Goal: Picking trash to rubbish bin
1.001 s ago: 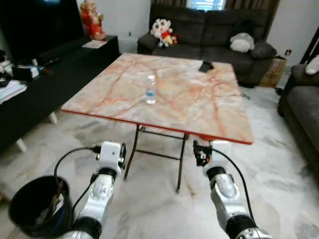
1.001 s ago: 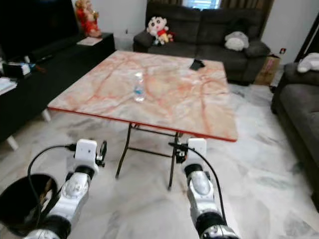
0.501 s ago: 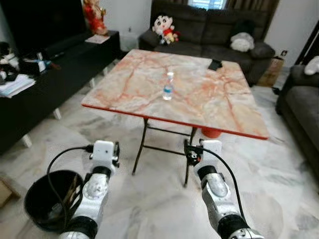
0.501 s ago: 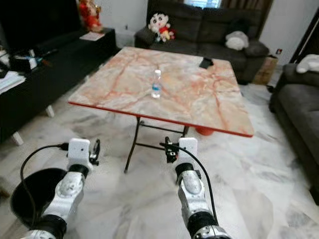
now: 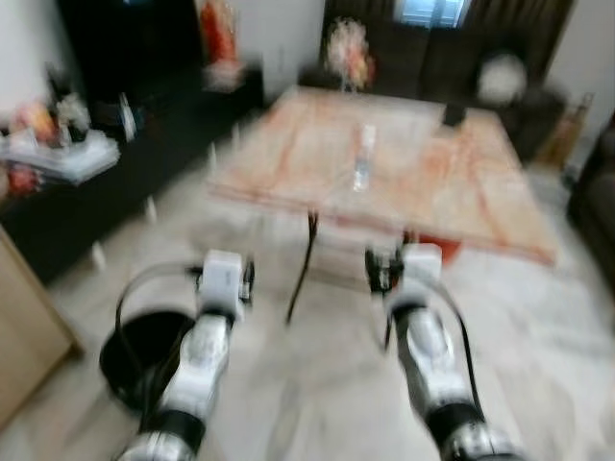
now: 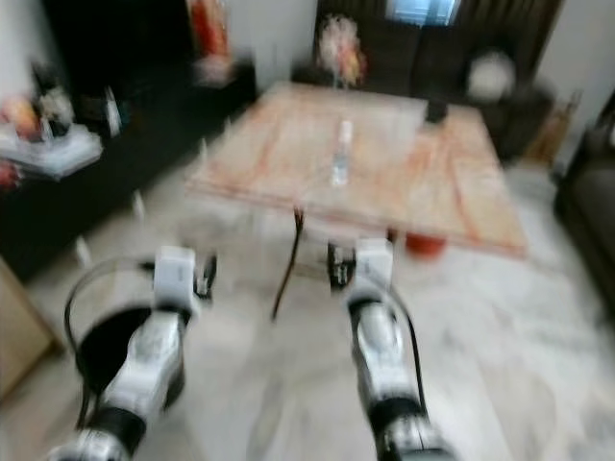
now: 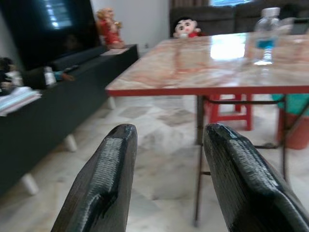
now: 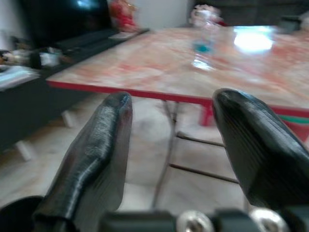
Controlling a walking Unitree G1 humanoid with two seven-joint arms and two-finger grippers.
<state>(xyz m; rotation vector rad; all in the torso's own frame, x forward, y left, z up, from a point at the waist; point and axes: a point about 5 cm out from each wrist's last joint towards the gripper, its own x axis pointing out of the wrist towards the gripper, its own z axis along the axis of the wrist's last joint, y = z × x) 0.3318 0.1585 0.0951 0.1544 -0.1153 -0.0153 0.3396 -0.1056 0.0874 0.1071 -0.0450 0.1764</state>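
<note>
Nearest me, my left claw [image 7: 166, 183] and right claw [image 8: 169, 159] are both spread and empty, held out low over the marble floor. The black rubbish bin [image 5: 144, 355] sits on the floor just beside my left arm. Ahead, well apart from both claws, the water bottle [image 5: 362, 158] stands upright mid-tabletop [image 5: 480, 206], slightly left of centre. It lies straight ahead and higher; I judge the right claw marginally nearer.
</note>
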